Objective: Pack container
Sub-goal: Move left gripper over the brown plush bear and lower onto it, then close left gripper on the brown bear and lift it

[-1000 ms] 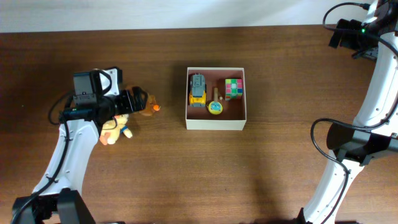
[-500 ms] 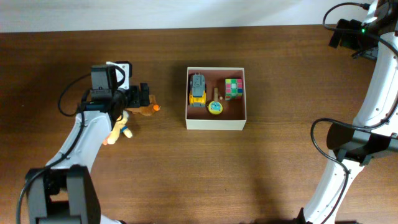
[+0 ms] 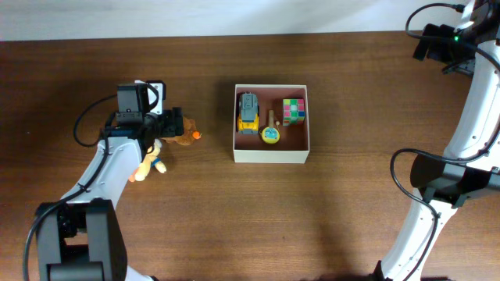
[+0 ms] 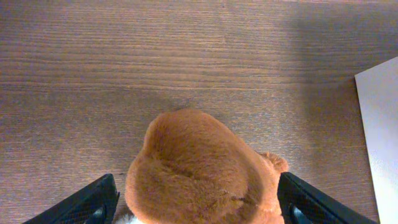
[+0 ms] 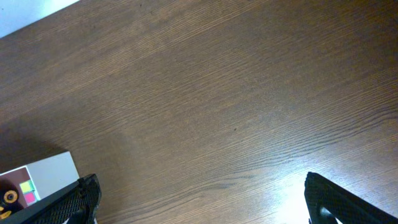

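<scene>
The container (image 3: pixel 270 156) is a white-walled square box with a pinkish-brown inside at the table's middle. It holds a yellow and grey toy truck (image 3: pixel 248 112), a colour cube (image 3: pixel 294 110) and a small round blue and yellow toy (image 3: pixel 270 135). My left gripper (image 3: pixel 176 125) is open just left of the box, its fingers on either side of a brown plush toy (image 4: pixel 202 171) on the table, with gaps on both sides. The box's corner shows in the left wrist view (image 4: pixel 380 124). My right gripper (image 5: pixel 199 199) is open and empty, held high at the far right.
A yellow plush toy (image 3: pixel 143 165) lies under my left arm, left of the brown one. The right arm's base and cables (image 3: pixel 441 183) stand at the right edge. The right wrist view shows bare brown tabletop and the box's corner (image 5: pixel 43 174).
My left gripper has moved down and now sits over the brown plush toy. The right arm and the things in the box have not moved.
</scene>
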Tool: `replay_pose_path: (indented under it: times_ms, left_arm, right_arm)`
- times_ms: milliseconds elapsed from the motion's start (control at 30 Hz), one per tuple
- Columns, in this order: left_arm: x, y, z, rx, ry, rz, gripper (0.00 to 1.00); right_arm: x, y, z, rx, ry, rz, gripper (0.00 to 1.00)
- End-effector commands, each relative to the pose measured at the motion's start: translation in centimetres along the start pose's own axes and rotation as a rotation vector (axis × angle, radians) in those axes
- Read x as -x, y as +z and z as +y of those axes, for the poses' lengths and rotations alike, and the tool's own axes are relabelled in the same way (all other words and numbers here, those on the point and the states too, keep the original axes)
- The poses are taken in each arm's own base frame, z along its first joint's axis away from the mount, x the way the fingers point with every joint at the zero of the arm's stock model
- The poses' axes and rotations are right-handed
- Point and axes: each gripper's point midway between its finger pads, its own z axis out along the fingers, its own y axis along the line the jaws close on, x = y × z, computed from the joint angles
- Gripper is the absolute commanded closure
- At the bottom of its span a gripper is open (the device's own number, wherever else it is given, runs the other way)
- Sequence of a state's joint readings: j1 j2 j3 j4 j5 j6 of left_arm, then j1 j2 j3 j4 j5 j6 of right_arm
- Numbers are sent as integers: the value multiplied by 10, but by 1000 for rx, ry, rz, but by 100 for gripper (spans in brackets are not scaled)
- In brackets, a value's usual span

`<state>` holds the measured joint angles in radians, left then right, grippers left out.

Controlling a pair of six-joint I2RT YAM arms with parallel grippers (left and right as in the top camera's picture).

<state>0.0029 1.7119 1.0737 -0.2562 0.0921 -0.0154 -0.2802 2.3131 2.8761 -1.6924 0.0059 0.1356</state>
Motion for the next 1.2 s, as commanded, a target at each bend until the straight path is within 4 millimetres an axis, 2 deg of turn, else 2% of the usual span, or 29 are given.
replay_pose_path:
  times_ms: [0, 67, 100, 433, 533, 600, 667, 900, 933, 1000, 1033, 1067, 1167]
  left_arm:
    - [1, 6, 2, 11, 9, 1, 15]
    - [0, 8, 2, 11, 9, 6, 13]
    - [-1, 10, 3, 11, 9, 8, 8]
    - [-2, 11, 3, 10, 9, 10, 9]
    - [-1, 11, 3, 10, 8, 8, 47]
    - [-1, 11, 1, 2, 8, 8, 59]
    - [-2, 11, 1, -1, 7, 12, 64]
    - [-8, 12, -5, -5, 17, 37, 64]
    - [-9, 12, -7, -8, 20, 40, 70]
    - [-11, 12, -10, -13, 25, 49, 89]
    - [-12, 12, -11, -14, 23, 53, 94]
    - [-14, 12, -13, -16, 19, 57, 98]
    - [-17, 12, -14, -16, -7, 73, 98]
  right_arm:
    - [0, -2, 0, 4, 10, -1, 1]
    - [0, -2, 0, 4, 10, -1, 1]
    - [0, -2, 0, 4, 10, -1, 2]
    - [0, -2, 0, 4, 10, -1, 1]
    - [0, -2, 0, 4, 10, -1, 1]
    - [0, -2, 0, 4, 10, -1, 1]
    - [0, -2, 0, 4, 10, -1, 2]
    - [0, -2, 0, 4, 10, -1, 1]
    - [0, -2, 0, 4, 10, -1, 1]
    - [0, -2, 0, 4, 10, -1, 1]
    - [0, -2, 0, 4, 10, -1, 1]
    - [0, -2, 0, 4, 10, -1, 1]
    - [0, -2, 0, 4, 10, -1, 1]
